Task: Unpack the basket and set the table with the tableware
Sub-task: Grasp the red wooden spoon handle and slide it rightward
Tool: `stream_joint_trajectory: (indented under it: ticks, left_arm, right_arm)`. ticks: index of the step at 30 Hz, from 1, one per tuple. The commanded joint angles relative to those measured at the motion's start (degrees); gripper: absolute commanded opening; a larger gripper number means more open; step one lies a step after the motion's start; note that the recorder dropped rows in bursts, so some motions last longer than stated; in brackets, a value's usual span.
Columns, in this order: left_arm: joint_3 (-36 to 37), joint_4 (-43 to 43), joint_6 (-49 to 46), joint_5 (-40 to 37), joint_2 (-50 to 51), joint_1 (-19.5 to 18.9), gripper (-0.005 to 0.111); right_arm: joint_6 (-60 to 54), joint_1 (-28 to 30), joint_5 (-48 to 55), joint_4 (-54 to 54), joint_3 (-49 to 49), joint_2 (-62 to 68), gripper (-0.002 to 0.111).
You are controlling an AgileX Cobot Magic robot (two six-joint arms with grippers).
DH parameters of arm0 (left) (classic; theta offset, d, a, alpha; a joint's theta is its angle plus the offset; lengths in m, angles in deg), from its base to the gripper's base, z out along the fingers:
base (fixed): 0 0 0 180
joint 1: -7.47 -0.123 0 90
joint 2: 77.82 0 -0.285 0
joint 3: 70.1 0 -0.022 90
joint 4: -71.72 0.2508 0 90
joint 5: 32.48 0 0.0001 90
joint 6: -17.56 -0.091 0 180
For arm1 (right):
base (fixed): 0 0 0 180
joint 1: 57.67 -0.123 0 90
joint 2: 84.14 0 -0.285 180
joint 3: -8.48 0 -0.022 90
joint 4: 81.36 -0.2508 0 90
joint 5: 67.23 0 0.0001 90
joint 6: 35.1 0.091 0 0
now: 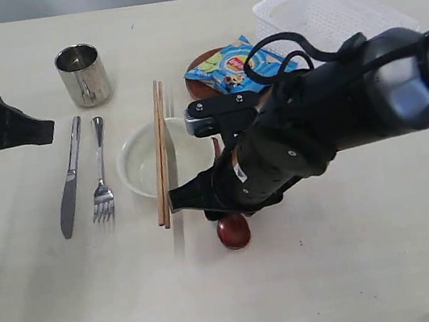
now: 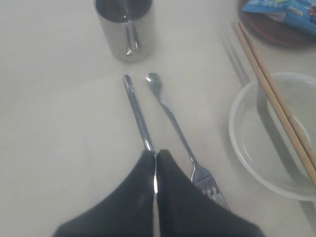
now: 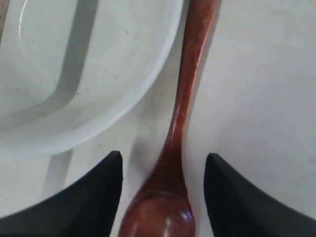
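Both jaws of the right gripper [image 3: 163, 157] are standing apart astride the spoon [image 3: 190, 74], gripping nothing; it is lying on the table just right of the bowl [image 3: 98, 64]. Rising straight up should avoid nudging it. The left gripper [image 2: 155, 153] is sitting closed and empty.

Knife [image 1: 70, 177] and fork [image 1: 101, 175] side by side left of the bowl [image 1: 137, 161], cup [image 1: 83, 74] behind them. Chopsticks [image 1: 160, 153] lie across the bowl, spoon [image 1: 233, 230] just right of it.
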Motion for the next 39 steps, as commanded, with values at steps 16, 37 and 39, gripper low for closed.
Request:
stream_joint_trajectory:
  ticks: [16, 37, 39]
  left_arm:
    - [0.31, 0.23, -0.02, 0.39, -0.28, -0.16, 0.0]
    - [0.31, 0.23, -0.02, 0.39, -0.28, -0.16, 0.0]
    - [0.31, 0.23, -0.02, 0.39, -0.28, -0.16, 0.0]
  right_arm:
    - [1.11, 1.59, -3.74, 4.24, 0.24, 4.43, 0.017]
    - [17.86, 3.48, 3.87, 13.44, 0.1, 4.32, 0.016]
    - [22.5, 3.48, 7.18, 17.31, 0.1, 4.32, 0.016]
